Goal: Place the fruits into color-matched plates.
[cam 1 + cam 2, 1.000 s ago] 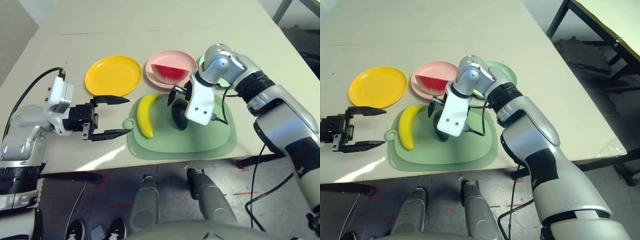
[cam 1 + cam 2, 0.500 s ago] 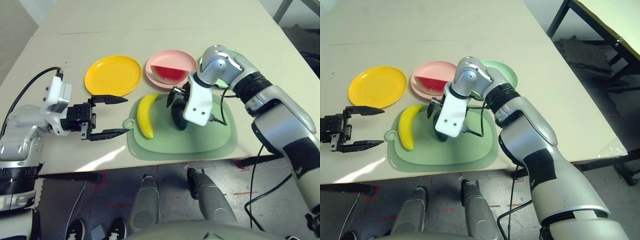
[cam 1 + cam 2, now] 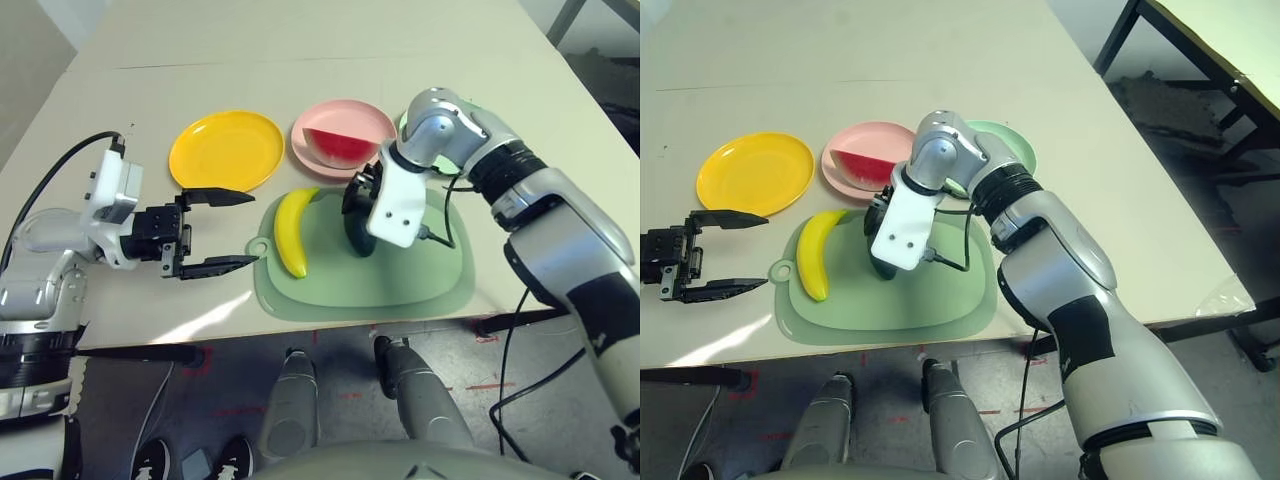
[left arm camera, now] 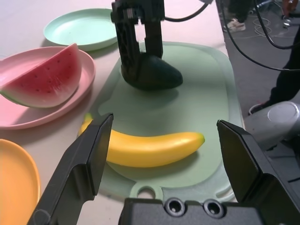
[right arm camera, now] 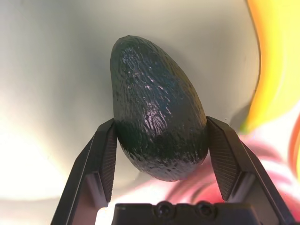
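Three fruits and three plates are on the table, plus one pale green mat lying close to the near table edge. Nearest, on the mat, lie two fruits: the yellow banana on its left part, one tip reaching past the mat's far rim, and the dark green avocado near the middle. The right gripper has its two fingers pressed against the avocado's broad end — in the right wrist view both pads touch the skin. Half a second ago the fingers stood apart around the fruit; now they have closed on it, while the avocado lies on the mat as before.

The left gripper hovers over bare table left of the mat, fingers spread wide and holding nothing, pointing toward the banana — unmoved since the earlier frames.

Farther back stand the plates: the yellow plate on the left, with nothing on it; the pink plate beside it, holding the red watermelon wedge; and the mint green plate behind the right arm, also bare. Between the mat and the yellow plate there is open table, and beyond the plates the surface runs free to the far edge.
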Robot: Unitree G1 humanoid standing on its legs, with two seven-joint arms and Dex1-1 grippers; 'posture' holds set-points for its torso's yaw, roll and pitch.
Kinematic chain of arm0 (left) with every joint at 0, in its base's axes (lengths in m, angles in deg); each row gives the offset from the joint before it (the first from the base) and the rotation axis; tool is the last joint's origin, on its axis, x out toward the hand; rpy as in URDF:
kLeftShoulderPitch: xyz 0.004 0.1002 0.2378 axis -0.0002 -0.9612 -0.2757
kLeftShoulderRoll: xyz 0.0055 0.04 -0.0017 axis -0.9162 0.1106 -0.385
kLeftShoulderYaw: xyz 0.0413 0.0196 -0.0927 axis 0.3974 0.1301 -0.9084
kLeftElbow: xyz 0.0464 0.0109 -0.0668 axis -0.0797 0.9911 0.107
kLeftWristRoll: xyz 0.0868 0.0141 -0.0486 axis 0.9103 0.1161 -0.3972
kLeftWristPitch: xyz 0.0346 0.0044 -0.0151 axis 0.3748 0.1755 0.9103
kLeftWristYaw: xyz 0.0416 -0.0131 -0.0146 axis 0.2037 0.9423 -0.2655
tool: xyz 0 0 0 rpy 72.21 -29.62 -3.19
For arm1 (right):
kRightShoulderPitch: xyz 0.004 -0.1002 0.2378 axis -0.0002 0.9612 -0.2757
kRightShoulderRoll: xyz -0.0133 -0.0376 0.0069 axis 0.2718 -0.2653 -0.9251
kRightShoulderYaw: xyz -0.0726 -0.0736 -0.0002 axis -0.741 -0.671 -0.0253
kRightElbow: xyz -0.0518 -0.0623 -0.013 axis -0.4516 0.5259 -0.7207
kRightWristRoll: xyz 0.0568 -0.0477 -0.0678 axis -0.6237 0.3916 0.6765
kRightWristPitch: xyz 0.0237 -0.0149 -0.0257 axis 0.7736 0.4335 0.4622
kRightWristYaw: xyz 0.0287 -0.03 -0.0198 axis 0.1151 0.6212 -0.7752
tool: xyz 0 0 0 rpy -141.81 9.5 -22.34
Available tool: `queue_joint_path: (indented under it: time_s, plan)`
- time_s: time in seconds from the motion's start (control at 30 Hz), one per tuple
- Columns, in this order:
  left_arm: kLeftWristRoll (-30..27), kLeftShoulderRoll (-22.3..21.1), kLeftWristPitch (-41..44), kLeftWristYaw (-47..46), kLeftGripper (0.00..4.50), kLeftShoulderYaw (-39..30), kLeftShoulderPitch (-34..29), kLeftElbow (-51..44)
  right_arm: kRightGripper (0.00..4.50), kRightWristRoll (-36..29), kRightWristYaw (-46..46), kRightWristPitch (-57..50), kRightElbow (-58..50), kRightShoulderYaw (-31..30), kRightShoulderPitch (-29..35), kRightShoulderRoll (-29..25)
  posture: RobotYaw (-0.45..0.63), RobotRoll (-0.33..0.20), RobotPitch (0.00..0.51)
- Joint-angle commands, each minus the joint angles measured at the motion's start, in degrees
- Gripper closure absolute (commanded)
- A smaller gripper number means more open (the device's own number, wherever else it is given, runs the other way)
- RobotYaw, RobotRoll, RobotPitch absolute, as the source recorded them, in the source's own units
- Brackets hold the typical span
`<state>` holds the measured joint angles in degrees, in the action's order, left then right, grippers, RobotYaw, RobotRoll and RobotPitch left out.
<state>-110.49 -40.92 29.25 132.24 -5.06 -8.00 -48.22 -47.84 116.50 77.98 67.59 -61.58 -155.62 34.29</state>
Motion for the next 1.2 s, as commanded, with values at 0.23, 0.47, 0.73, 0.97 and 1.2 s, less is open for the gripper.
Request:
queue_joint_path:
  time_s: [0.23, 0.47, 0.73, 0.97, 1.2]
  plan:
    - [0.5, 3.5, 3.9, -6.9, 0.00, 2.0, 0.5, -3.5, 1.41, 8.1, -12.0, -10.9, 7.4, 3.2, -6.3, -7.5, 0.01, 0.000, 0.247]
    - [2.2, 3.2, 2.9, -5.8, 0.00, 3.6, 2.4, -0.9, 1.41, 21.5, -28.2, -19.0, 15.5, -1.5, -8.3, -9.8, -0.01, 0.000, 0.244]
    - [2.9, 2.6, 2.8, -5.0, 0.00, 3.6, 1.5, -1.5, 1.41, 27.0, -40.1, -27.5, 20.1, -2.3, -5.7, -8.3, 0.01, 0.000, 0.249]
    - [2.5, 2.4, 3.1, -5.8, 0.00, 2.8, -0.5, -3.6, 1.41, 27.8, -42.4, -30.6, 21.0, -1.2, -3.8, -7.4, 0.03, 0.000, 0.255]
    - [2.6, 2.8, 3.1, -6.8, 0.00, 3.0, -1.4, -4.7, 0.05, 27.9, -43.5, -31.4, 21.2, -0.8, -3.1, -7.9, 0.03, 0.000, 0.250]
